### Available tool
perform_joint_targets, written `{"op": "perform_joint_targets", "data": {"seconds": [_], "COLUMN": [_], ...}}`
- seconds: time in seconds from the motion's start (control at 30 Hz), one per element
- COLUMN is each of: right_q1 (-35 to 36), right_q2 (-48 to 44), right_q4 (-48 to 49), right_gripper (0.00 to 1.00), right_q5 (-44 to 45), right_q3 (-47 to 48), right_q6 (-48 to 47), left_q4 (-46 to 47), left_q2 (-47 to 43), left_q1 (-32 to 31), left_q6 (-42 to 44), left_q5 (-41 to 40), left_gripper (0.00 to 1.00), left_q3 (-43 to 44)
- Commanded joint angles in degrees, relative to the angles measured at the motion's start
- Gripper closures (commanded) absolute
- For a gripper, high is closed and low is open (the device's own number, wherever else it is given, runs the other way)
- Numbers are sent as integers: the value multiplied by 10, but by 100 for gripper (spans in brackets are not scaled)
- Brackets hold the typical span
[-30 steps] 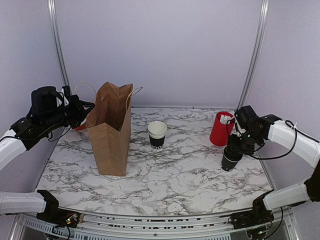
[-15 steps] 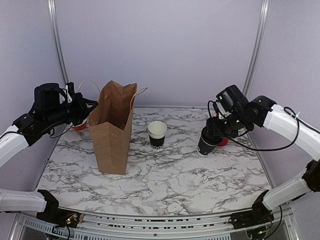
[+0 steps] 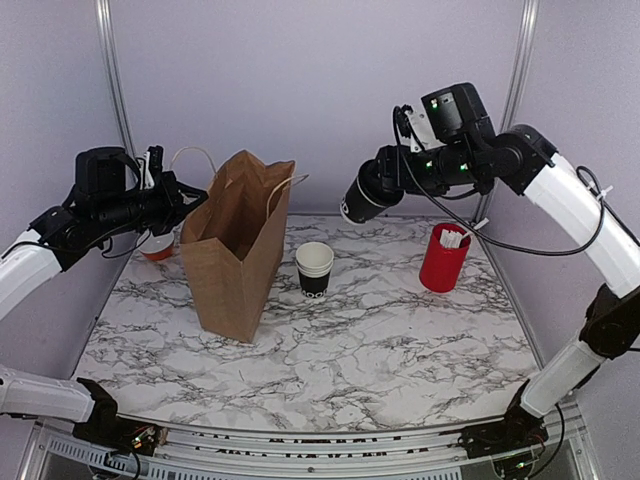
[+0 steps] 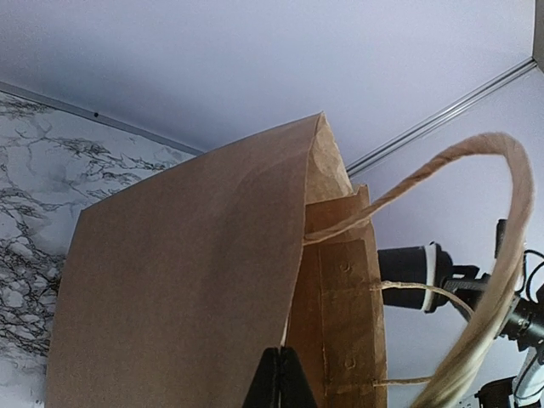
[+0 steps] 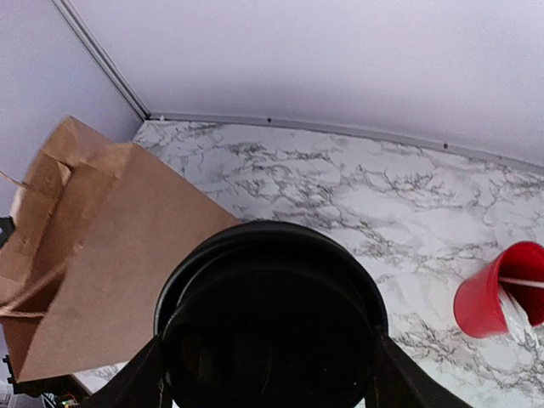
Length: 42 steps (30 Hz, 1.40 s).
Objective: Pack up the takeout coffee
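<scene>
The takeout coffee (image 3: pixel 360 198) is held in the air, clamped sideways in the right gripper (image 3: pixel 378 188), right of the tilted paper bag (image 3: pixel 232 260), whose rim is pinched by the left gripper (image 3: pixel 188 205).

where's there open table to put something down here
Widest bare marble: the whole front of the table, nearer than the paper bag, cup stack and red cup. Also the gap between cup stack and red cup. Crowded: back left, where the left gripper pinches the bag's rim.
</scene>
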Motion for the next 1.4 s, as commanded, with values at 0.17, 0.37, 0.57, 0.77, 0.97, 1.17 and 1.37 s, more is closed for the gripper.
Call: {"op": "perform_joint_targets", "data": {"seconds": [0.17, 0.37, 0.57, 0.77, 0.97, 1.17, 1.37], "right_q1": [7, 25, 65, 109, 121, 120, 117], "right_q2": [64, 130, 171, 189, 208, 212, 209], "right_q4": [72, 114, 143, 141, 89, 34, -26], "right_gripper": [43, 43, 43, 42, 42, 42, 42], "right_q5": [-6, -64, -118, -137, -148, -135, -128], "right_q3": [179, 270, 310, 285, 264, 260, 259], "right_q6": [-60, -66, -59, -48, -33, -30, -34], "left_q4": [-33, -44, -48, -47, -30, 4, 57], "left_q2": [20, 33, 42, 41, 24, 18, 5], "left_q1": [-6, -37, -62, -81, -106, -164, -200], "left_q6": [4, 1, -5, -32, -83, -128, -160], "left_q5": [27, 5, -23, -67, -137, -194, -245], "left_gripper": [100, 100, 100, 100, 100, 100, 100], "left_q3": [28, 36, 49, 61, 59, 44, 11]}}
